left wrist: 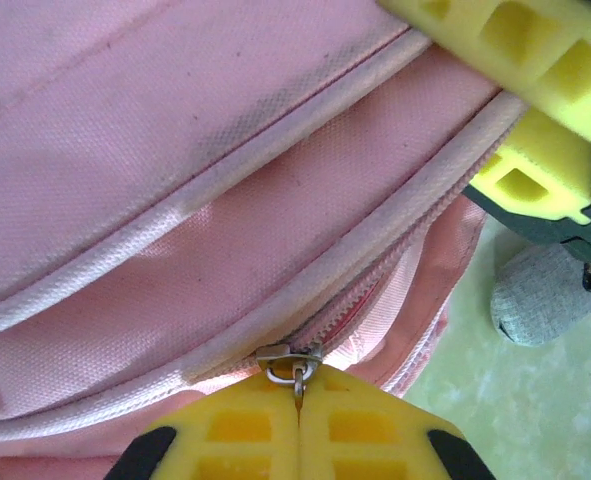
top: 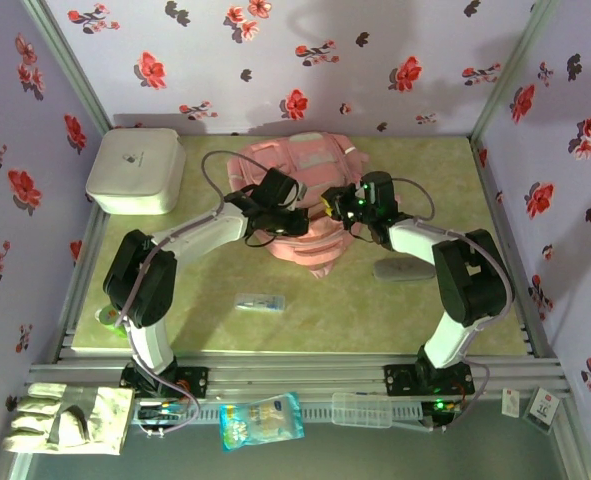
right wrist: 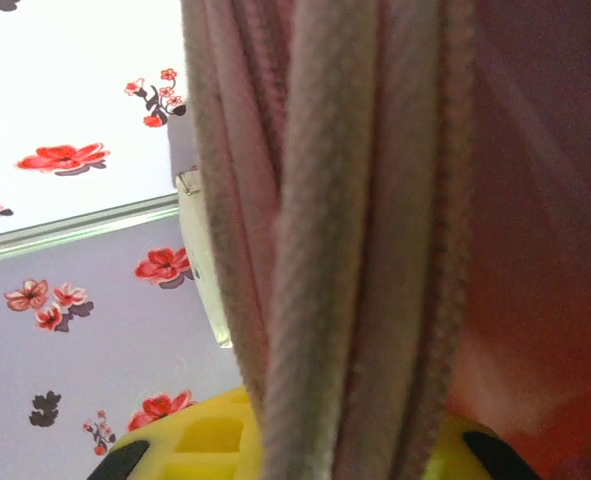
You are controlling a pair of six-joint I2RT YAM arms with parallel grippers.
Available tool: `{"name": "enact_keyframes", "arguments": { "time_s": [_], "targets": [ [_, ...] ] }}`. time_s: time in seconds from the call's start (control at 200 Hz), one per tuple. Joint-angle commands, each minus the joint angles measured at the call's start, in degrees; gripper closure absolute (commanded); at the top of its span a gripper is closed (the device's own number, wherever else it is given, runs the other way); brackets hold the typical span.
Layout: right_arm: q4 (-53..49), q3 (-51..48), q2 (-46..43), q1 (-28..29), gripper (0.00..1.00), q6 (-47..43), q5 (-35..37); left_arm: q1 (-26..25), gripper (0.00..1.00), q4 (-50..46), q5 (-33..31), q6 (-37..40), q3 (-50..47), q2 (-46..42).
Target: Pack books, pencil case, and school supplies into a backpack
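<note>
the backpack lies mid-table, soft and floppy, so it likely sags unless braced. your left gripper is closed on the zipper pull; your right gripper pinches the backpack's piped edge. pull along the zipper, gently.

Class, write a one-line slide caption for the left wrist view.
Left gripper shut on the zipper pull of the pink backpack, grey pencil case on the table beside it.

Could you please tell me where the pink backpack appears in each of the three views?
Top external: backpack at centre, far half of the table.
Left wrist: backpack across left and centre, zipper pull at bottom.
Right wrist: backpack close up, centre to right.
Shared landmark: right gripper pinching its edge.
</note>
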Motion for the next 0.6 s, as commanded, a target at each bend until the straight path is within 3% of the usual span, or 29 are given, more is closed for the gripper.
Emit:
{"name": "enact_keyframes", "arguments": {
  "time_s": [0.0,0.3,0.595],
  "targets": [
    [-1.76,3.28,-0.11,-1.14,0.87,-3.98,4.6,1.43,1.0,-3.26,2.05,5.03,0.17,-1.15],
    [-5.03,4.23,-0.67,-3.1,0.93,-6.73,6.54,5.21,1.0,-8.92,1.01,15.08,-4.92,-3.47],
    [-7.66,3.61,-2.94,-4.89,0.95,-8.04,7.72,7.01,0.99,-9.85,-7.81,28.25,-4.56,-2.78]
  ]
}}
